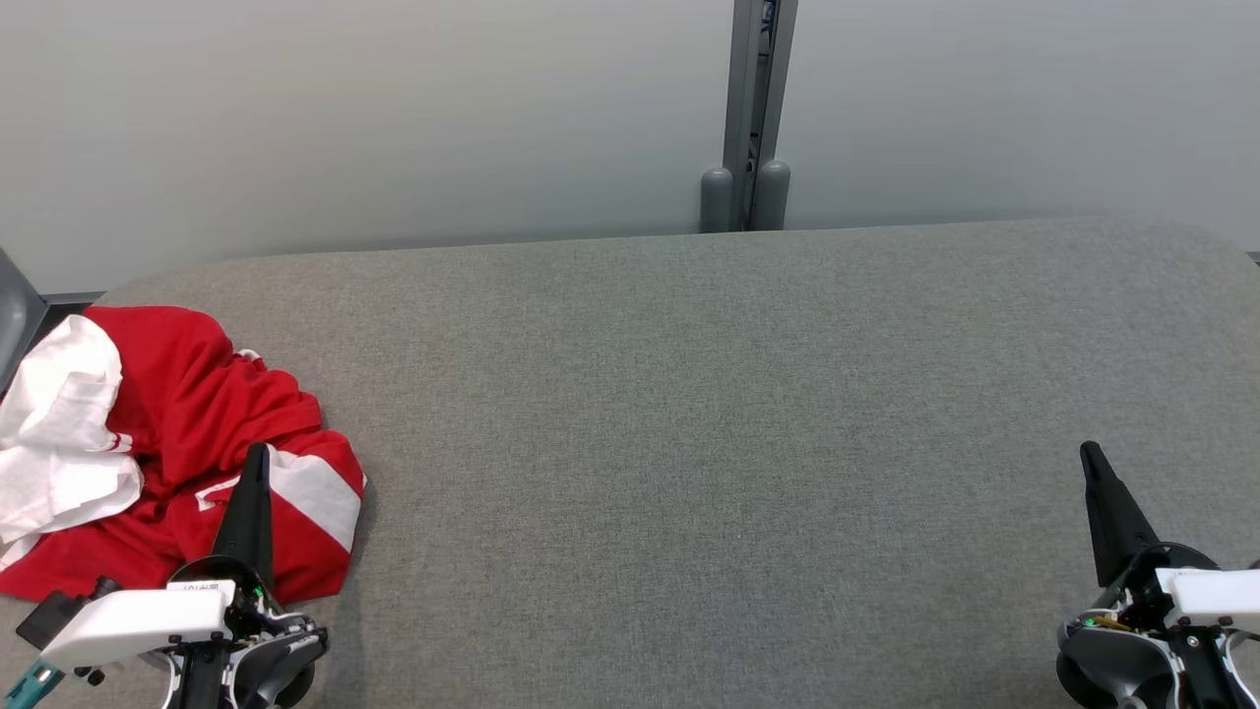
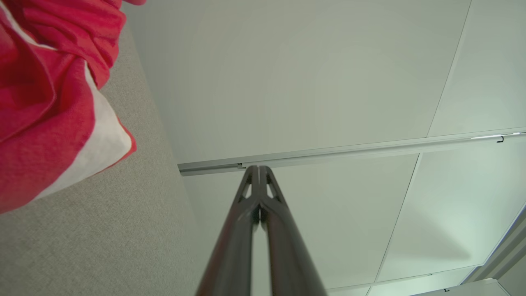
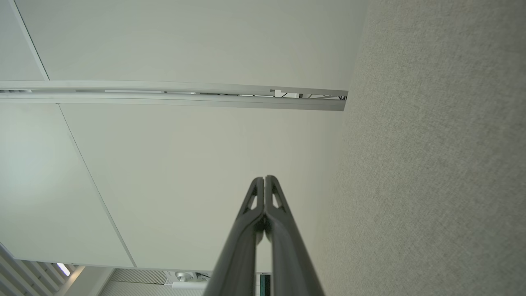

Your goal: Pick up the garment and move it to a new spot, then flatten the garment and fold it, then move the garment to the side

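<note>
A crumpled red and white garment (image 1: 167, 443) lies in a heap at the left end of the grey fabric table (image 1: 709, 443). My left gripper (image 1: 258, 453) is shut, its dark fingers pointing up over the heap's right edge with nothing held. The left wrist view has the garment (image 2: 49, 102) at upper left, apart from the shut left gripper (image 2: 259, 167). At the lower right of the table my right gripper (image 1: 1088, 451) is shut and holds nothing. In the right wrist view the right gripper (image 3: 265, 177) points at the wall.
A pale wall with a grey vertical post (image 1: 753, 118) stands behind the table. A grey object's corner (image 1: 15, 325) shows at the far left edge. Bare grey table surface stretches from the garment across the middle to the right end.
</note>
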Robot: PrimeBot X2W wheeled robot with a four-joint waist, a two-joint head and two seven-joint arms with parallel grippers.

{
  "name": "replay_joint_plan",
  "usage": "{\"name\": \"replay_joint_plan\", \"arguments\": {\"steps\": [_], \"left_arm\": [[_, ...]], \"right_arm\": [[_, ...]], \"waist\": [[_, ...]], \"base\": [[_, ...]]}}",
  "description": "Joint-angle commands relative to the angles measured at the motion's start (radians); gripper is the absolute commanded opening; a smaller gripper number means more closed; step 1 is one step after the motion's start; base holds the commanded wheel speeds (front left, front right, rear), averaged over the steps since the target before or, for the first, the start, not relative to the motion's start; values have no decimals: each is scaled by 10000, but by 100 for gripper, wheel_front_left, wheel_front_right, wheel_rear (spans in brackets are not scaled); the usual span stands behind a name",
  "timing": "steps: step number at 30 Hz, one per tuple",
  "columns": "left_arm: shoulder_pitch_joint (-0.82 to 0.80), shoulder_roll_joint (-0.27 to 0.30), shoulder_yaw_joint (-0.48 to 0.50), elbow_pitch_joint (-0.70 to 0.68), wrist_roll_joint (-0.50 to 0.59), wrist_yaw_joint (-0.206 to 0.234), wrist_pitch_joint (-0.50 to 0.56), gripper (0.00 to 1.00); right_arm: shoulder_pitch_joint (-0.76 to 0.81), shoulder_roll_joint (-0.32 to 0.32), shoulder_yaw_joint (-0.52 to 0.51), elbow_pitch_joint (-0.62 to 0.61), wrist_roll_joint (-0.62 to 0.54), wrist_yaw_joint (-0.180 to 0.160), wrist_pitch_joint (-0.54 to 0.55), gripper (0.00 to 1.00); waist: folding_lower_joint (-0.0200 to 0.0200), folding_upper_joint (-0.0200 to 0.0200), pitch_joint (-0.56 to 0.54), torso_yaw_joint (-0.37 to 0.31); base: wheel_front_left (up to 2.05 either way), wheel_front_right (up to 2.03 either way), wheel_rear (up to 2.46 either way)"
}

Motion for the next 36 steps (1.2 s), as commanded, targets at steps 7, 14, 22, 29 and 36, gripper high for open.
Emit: {"name": "replay_joint_plan", "arguments": {"steps": [7, 14, 22, 29, 36], "left_arm": [[-150, 39, 11, -6, 30, -37, 3, 0], [-150, 39, 11, -6, 30, -37, 3, 0], [-150, 39, 11, -6, 30, -37, 3, 0], [326, -107, -38, 309, -3, 8, -7, 100], [289, -102, -327, 190, -106, 9, -355, 100]], "right_arm": [[-48, -54, 0, 13, -22, 12, 6, 0], [-48, -55, 0, 13, -22, 12, 6, 0], [-48, -55, 0, 13, -22, 12, 6, 0], [291, 142, 18, 285, 1, -11, -2, 100], [339, 134, 96, -20, -56, -10, -262, 100]], "waist": [[0, -1, 0, 0], [0, -1, 0, 0], [0, -1, 0, 0], [0, -1, 0, -1], [0, -1, 10, 5]], "base": [[0, 0, 0], [0, 0, 0], [0, 0, 0], [0, 0, 0], [0, 0, 0]]}}
